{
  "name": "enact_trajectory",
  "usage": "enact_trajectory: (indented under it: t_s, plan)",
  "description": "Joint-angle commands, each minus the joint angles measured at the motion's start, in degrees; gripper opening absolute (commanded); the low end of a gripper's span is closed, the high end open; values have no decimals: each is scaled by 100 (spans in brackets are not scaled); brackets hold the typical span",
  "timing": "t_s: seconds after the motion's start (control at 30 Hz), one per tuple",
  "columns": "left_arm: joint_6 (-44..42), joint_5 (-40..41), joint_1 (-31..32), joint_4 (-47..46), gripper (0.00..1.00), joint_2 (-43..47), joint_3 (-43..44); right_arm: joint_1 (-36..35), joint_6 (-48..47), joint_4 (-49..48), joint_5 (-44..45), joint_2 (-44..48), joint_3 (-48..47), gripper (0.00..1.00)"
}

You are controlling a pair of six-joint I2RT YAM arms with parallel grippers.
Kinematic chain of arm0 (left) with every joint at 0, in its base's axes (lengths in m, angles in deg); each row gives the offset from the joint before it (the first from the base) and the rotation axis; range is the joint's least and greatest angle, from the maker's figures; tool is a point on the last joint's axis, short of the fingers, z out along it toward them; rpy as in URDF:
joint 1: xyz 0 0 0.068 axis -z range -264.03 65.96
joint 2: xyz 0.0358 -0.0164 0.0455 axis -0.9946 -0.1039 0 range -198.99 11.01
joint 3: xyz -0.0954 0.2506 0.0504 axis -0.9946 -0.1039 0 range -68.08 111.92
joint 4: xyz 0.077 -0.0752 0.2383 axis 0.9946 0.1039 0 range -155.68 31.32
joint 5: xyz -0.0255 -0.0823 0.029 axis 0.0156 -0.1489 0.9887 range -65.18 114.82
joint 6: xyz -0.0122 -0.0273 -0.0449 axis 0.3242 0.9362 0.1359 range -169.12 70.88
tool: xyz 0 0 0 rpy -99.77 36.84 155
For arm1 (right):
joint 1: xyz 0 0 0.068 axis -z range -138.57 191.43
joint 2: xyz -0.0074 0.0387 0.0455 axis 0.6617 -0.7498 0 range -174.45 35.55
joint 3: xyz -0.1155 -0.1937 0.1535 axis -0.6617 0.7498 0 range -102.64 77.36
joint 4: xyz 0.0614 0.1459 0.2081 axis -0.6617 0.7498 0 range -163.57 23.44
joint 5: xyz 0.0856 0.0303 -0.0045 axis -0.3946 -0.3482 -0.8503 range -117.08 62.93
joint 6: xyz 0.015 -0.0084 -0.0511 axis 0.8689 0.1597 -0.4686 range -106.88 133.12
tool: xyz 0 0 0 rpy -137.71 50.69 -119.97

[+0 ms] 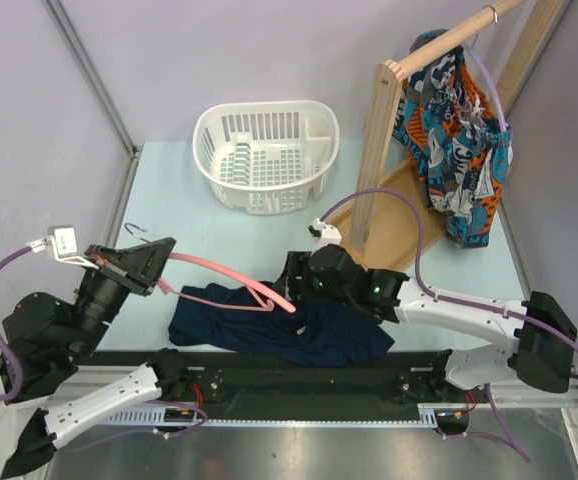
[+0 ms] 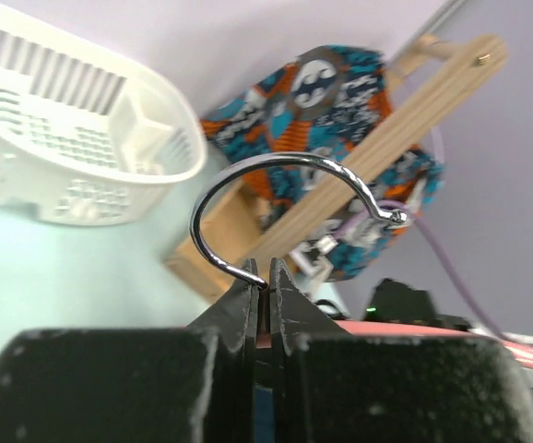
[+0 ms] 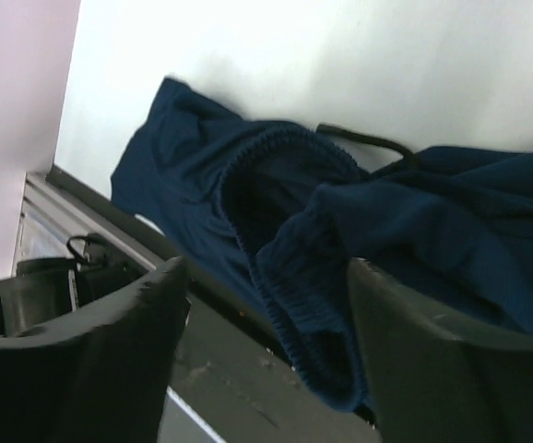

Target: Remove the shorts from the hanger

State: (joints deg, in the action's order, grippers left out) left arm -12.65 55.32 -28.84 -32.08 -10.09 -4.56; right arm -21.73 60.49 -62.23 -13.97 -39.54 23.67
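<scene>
A pale teal table [image 1: 219, 235] fills the middle of the overhead view. A tall pale wooden rack [image 1: 379, 150] stands in the upper right of the frame. The colourful board shorts [image 1: 454, 150], printed in teal, orange, white and black, hang from its top rail, well apart from both arms. The thin lavender plastic hanger [image 1: 491, 88] carries them; only one curved arm of it shows, along the right side of the cloth near the rail.

A plain dark navy garment [image 1: 289, 330] lies crumpled at lower centre, by the table's near edge. A white slotted plastic basket [image 1: 267, 155] sits at upper centre, left of the rack. A pink plastic hanger [image 1: 224, 272] stretches from left of centre toward the middle, its far end over the navy garment.

The left gripper [image 1: 164, 262], at centre left, has its fingers pressed together on the base of that hanger's curved metal hook [image 2: 294, 158]. In the left wrist view the hook arches above the closed tips, with the shorts blurred behind it.

The right gripper [image 3: 266, 268], at the middle of the overhead view just over the navy garment, stands wide open. Its two dark fingers [image 3: 110, 360] flank the garment's ribbed waistband without pinching it
</scene>
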Motion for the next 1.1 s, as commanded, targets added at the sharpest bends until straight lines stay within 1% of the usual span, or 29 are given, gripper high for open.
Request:
enact_trajectory:
  t_s: [0.0, 0.07, 0.1, 0.17, 0.2, 0.33, 0.37, 0.4, 0.5, 0.53, 0.6, 0.63, 0.67, 0.73, 0.77, 0.83, 0.87, 0.93, 0.97, 1.07]
  plan:
    - [-728, 395, -27, 357, 0, 19, 134, -13, -272, 114, -186, 143, -291, 82]
    - [-816, 386, -27, 366, 0, -87, 99, -4, -369, 438, -159, 327, -291, 86]
    - [-904, 369, -27, 349, 1, -122, 90, 5, -395, 553, -150, 398, -291, 90]
    - [-975, 273, -18, 322, 0, -279, 63, 14, -518, 921, -133, 573, -291, 93]
    - [-1045, 229, -18, 296, 0, -367, 63, 5, -545, 1071, -63, 766, -291, 95]
    - [-1256, -149, -27, 147, 0, -815, 63, 40, -554, 1950, 227, 1417, -282, 98]
    - [-1300, -219, -18, 146, 0, -947, 81, 58, -545, 2317, 289, 1566, -291, 98]
    - [-1344, -324, -18, 155, 1, -1183, 116, 93, -519, 2495, 385, 1750, -291, 98]
    - [-1396, -448, -27, 6, 0, -1466, 99, 198, -457, 3102, 386, 2576, -291, 98]
    - [-1397, -544, -18, -90, 0, -1510, 29, 216, -466, 3286, 360, 3066, -291, 97]
    - [-1388, -650, -18, -389, 0, -1581, -33, 242, -527, 3384, 149, 3551, -291, 98]
    - [-1397, -877, -18, -503, 0, -1668, -94, 242, -562, 3410, 44, 4041, -291, 98]
    - [-1423, -984, -18, -608, 0, -1747, -95, 242, -580, 3402, -79, 4246, -291, 97]
    - [-1309, -1203, -1, -750, 0, -2019, -43, 242, -650, 3323, -544, 4625, -291, 98]
    - [-1265, -1239, 26, -785, 0, -2116, -33, 242, -677, 3288, -929, 4922, -291, 98]
    - [-1151, -1257, 96, -934, 0, -2292, -16, 242, -782, 3235, -1256, 5091, -291, 98]
    - [-1133, -1214, 227, -1004, 0, -2424, -16, 242, -852, 3226, -1623, 5153, -291, 98]
    - [-1115, -1100, 420, -1232, 0, -2582, 36, 242, -958, 3226, -1915, 5198, -291, 98]
    - [-1142, -925, 656, -1268, 0, -2792, 89, 234, -1063, 3226, -2152, 5189, -291, 98]
    - [-1273, -590, 1122, -1243, 0, -3179, 449, 242, -1212, 3060, -2356, 5171, -291, 98]
